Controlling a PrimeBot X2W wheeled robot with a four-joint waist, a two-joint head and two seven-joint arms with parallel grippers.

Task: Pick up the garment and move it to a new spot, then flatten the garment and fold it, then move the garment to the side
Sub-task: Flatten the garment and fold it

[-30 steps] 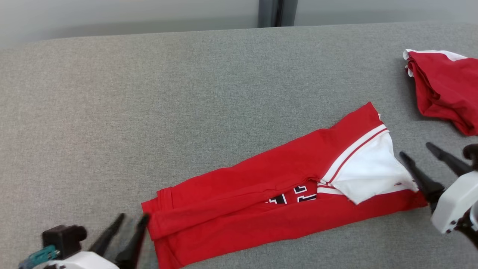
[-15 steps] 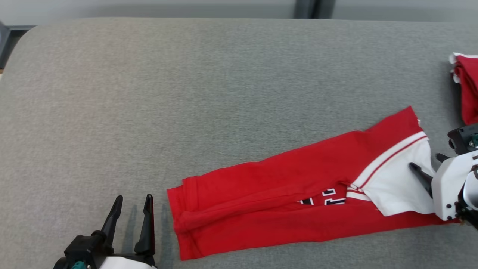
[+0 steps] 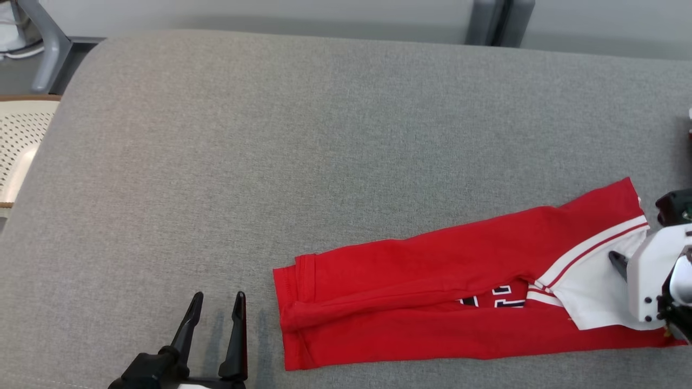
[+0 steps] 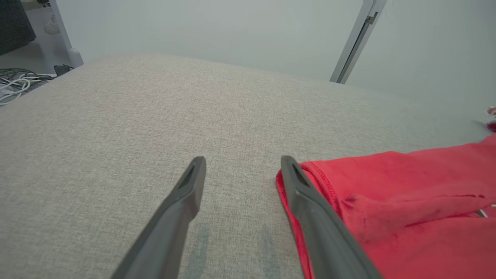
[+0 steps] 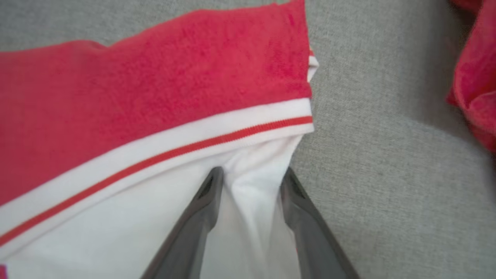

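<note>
A red jersey lies on the grey fabric-covered table, folded lengthwise into a long narrow strip. It runs from the lower middle of the head view up toward the right edge. Its hemmed end points to the robot's left. The other end carries a white sleeve set off by a white band with a thin red stripe. Dark and white lettering peeks out from under the upper fold, near the sleeve.

The left hand hovers low over bare table just beside the hemmed end, its two dark fingers spread apart with nothing between them. In the left wrist view, the finger nearer the jersey lines up with the hem's edge. It does not touch the cloth.

The right hand is down on the white sleeve at the jersey's far right end. Its fingers stand wide, and a raised ridge of white cloth sits between them, just below the striped band. The fingers flank that ridge without pressing together on it.

A second red garment lies crumpled on the table to the right, apart from the jersey. A cream perforated basket stands off the table's left side.
</note>
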